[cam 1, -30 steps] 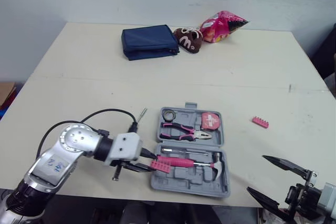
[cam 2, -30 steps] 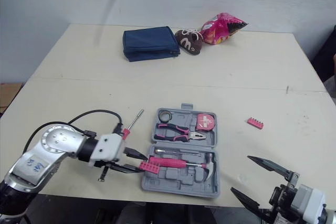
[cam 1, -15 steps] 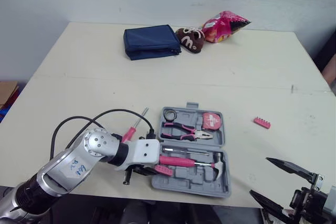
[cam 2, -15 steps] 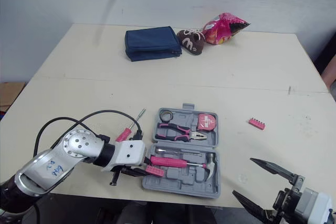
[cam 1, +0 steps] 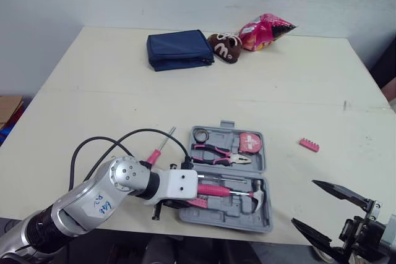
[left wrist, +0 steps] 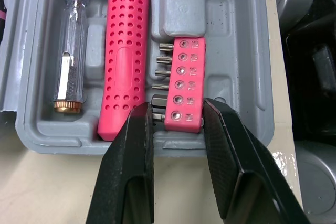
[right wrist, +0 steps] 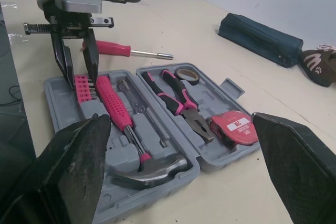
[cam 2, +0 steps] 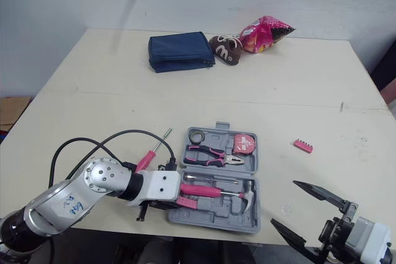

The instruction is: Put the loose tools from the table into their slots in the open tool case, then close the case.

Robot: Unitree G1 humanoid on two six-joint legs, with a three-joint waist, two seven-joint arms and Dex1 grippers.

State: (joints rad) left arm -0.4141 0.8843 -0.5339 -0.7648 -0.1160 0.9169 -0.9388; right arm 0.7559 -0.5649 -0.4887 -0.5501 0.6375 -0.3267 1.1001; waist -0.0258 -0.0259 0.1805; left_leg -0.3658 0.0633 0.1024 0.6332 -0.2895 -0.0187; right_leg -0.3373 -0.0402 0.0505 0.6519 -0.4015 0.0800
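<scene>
The grey tool case (cam 1: 238,216) lies open near the table's front edge. It holds pliers (cam 1: 219,153), a tape measure (cam 1: 249,142), a tape roll, a clear-handled screwdriver (left wrist: 71,51) and a pink-handled hammer (left wrist: 126,51). My left gripper (left wrist: 177,111) is shut on a pink bit holder (left wrist: 186,77), which rests in a slot at the left end of the case's near half. A pink screwdriver (cam 1: 158,149) lies on the table left of the case. A second pink bit holder (cam 1: 307,144) lies to the case's right. My right gripper (cam 1: 303,202) hangs open over the front right edge.
A blue pouch (cam 1: 179,49), a brown plush shoe (cam 1: 224,46) and a pink snack bag (cam 1: 263,29) sit at the table's far side. My left arm's black cable (cam 1: 124,140) loops over the table beside the pink screwdriver.
My left gripper has lowered the pink bit holder into the left end of the case's near half. The right gripper has hardly moved.
</scene>
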